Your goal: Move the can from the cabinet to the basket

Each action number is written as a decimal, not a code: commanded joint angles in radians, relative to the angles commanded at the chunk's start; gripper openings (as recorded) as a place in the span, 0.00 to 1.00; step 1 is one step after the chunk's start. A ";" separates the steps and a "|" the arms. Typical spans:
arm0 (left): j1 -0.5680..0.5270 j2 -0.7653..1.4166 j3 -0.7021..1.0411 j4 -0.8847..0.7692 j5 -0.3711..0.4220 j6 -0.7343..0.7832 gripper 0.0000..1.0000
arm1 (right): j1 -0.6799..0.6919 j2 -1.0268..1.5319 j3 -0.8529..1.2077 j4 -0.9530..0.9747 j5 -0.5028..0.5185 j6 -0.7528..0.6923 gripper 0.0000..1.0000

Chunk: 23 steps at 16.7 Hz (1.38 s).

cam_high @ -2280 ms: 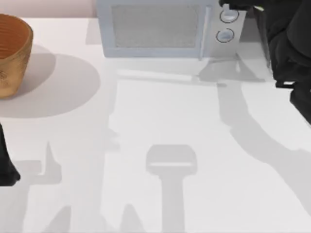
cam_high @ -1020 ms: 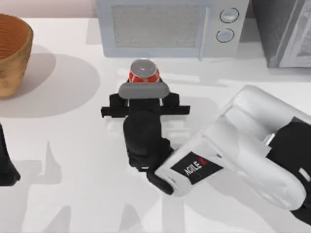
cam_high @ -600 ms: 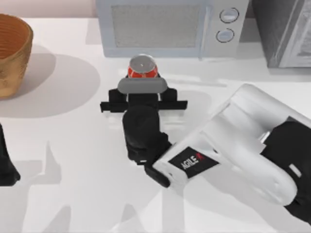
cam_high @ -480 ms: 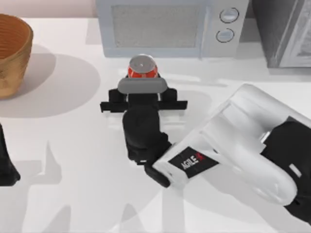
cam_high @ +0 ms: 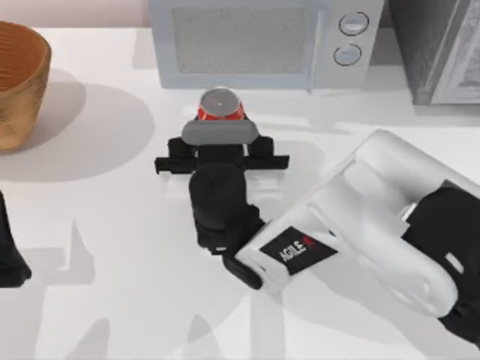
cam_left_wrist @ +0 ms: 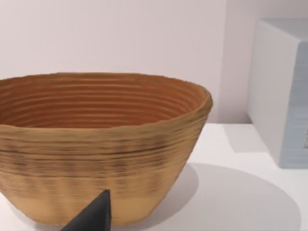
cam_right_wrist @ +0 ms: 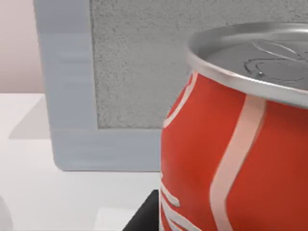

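The red can (cam_high: 220,106) with its silver top stands upright just in front of the microwave, left of the table's middle. My right gripper (cam_high: 220,124) reaches in from the right and is shut on the can, its black body hiding the lower half. The right wrist view has the can (cam_right_wrist: 240,144) very close, with a dark finger (cam_right_wrist: 144,214) against its side. The orange-brown basket (cam_high: 19,79) sits at the far left, well apart from the can, and looms large in the left wrist view as the basket (cam_left_wrist: 96,144). The dark grey cabinet (cam_high: 442,49) stands at the back right.
A light grey microwave (cam_high: 255,41) with two round knobs stands along the back edge, right behind the can. My left arm (cam_high: 9,259) is parked at the left edge, below the basket. Bare white table lies between can and basket and along the front.
The right arm came in from the cabinet with the can and has held still over the last second. The left arm and basket stayed still.
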<state>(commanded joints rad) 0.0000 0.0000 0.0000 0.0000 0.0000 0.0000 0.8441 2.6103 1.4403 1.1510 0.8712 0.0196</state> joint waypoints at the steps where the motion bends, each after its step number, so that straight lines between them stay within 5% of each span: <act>1: 0.000 0.000 0.000 0.000 0.000 0.000 1.00 | 0.000 0.000 0.000 0.000 0.000 0.000 0.68; 6: 0.000 0.000 0.000 0.000 0.000 0.000 1.00 | 0.000 0.000 0.000 0.000 0.000 0.000 1.00; 23: 0.000 0.000 0.000 0.000 0.000 0.000 1.00 | 0.000 0.000 0.000 0.000 0.000 0.000 1.00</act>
<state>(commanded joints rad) 0.0000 0.0000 0.0000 0.0000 0.0000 0.0000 0.8441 2.6103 1.4403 1.1510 0.8712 0.0196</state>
